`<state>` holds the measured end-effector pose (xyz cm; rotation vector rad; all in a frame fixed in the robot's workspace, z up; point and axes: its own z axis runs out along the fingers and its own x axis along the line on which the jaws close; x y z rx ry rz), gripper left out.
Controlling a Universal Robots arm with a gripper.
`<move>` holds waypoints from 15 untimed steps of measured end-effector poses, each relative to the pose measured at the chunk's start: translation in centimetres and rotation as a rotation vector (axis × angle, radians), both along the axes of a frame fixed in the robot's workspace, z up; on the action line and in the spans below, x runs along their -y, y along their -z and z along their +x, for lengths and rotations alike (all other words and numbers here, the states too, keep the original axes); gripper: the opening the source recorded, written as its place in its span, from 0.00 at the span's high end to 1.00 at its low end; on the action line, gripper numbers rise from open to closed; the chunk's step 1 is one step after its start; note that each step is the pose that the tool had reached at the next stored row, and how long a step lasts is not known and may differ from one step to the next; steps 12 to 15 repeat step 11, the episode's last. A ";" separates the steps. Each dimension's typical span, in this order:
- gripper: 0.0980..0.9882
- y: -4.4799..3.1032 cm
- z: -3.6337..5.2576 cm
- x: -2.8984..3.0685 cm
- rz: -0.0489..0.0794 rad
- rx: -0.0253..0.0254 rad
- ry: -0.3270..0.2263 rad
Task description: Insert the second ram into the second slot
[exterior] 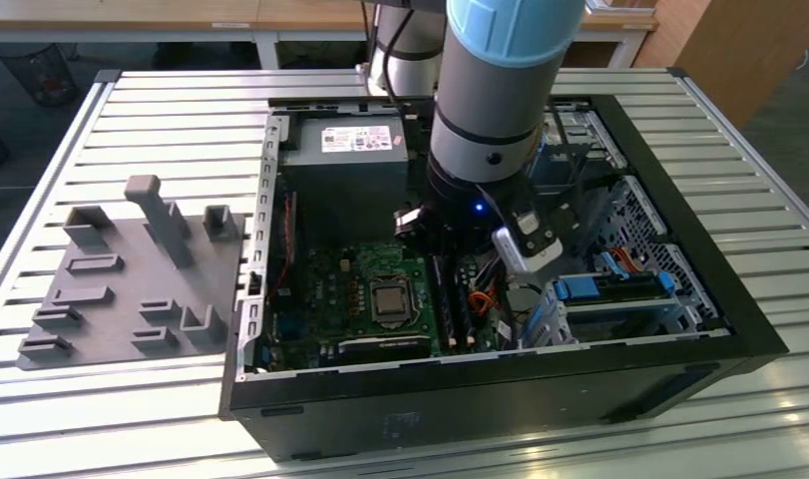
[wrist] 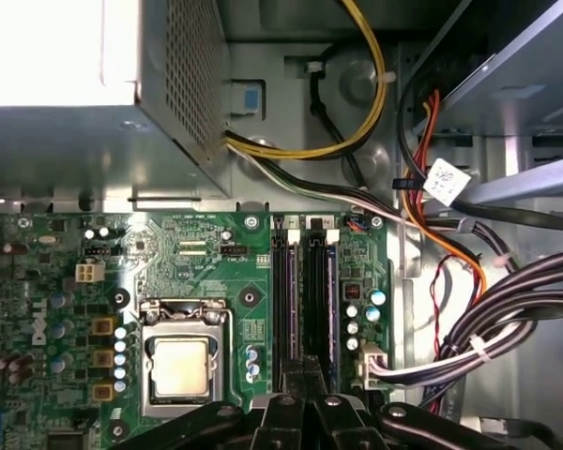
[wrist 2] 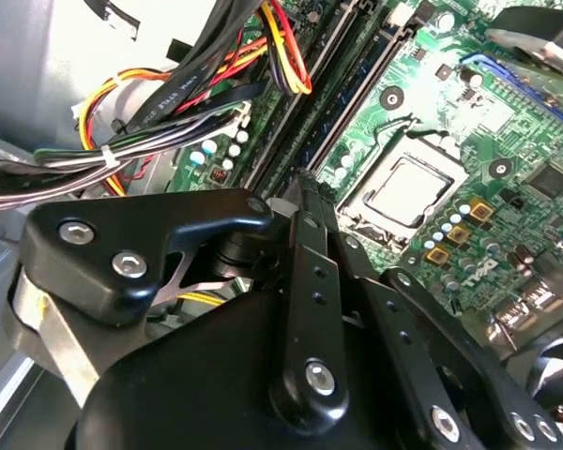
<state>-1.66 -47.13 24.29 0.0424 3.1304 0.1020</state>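
Hovering end effector [wrist: 305, 370] over motherboard [wrist: 188, 262]

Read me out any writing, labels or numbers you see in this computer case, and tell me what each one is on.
White sticker on the grey power supply: print too small to read.
White tag by the orange wires: dark marks, blurred, unreadable.
Green motherboard: fine white print beside its parts, too small to read.
Nothing here can be quoted reliably.

The near ends of the memory slots [wrist: 305, 300] are covered by the gripper [wrist: 305, 370] (fingertips closed); the motherboard [wrist: 169, 281] is cut off at the first wrist view's edge.
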 end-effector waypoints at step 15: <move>0.99 -0.44 0.00 0.00 0.000 0.0000 0.000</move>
